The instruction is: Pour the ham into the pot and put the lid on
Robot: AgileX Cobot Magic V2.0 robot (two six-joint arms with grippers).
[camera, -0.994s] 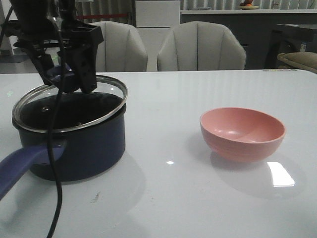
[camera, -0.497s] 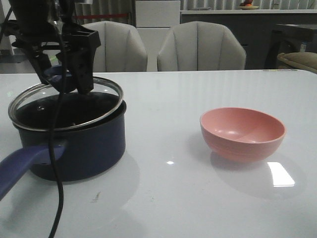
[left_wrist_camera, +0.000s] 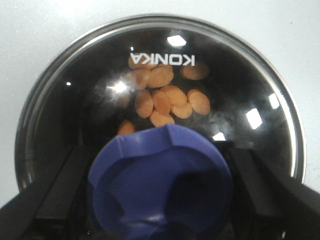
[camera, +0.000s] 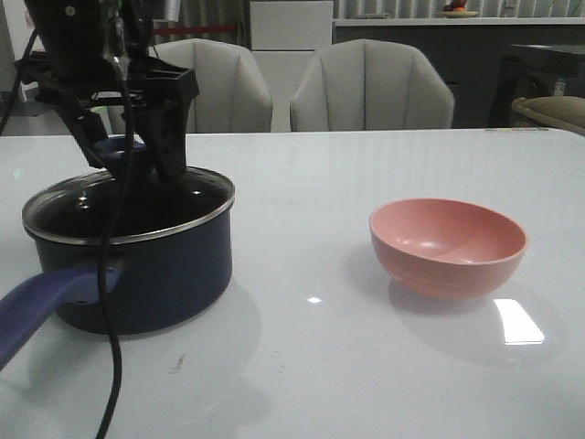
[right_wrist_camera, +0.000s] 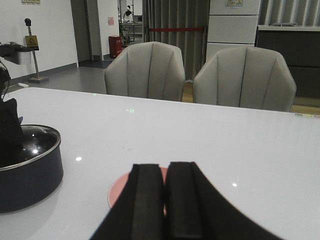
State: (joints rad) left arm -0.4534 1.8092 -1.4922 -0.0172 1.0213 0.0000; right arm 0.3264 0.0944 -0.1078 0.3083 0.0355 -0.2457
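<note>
The dark navy pot [camera: 155,274] stands at the table's left, its purple-blue handle [camera: 37,311] pointing toward the front. The glass lid [camera: 196,197] lies flat on the pot's rim. My left gripper [camera: 123,155] is directly above it, fingers opening on either side of the blue knob [left_wrist_camera: 160,185]. Through the glass [left_wrist_camera: 250,90] I see several orange-pink ham slices [left_wrist_camera: 165,97] on the pot's bottom. My right gripper [right_wrist_camera: 166,170] is shut and empty, held level on the near side of the pink bowl [right_wrist_camera: 120,192]; it is out of the front view.
The salmon-pink bowl [camera: 448,245] stands empty at the table's right. The left arm's cable [camera: 114,347] hangs down in front of the pot. Two grey chairs [camera: 370,87] stand behind the table's far edge. The pot also shows in the right wrist view [right_wrist_camera: 30,175].
The lid was tilted above the pot's rim; my left gripper has lowered and levelled it, and it now sits flat on the pot. The bowl has not moved.
</note>
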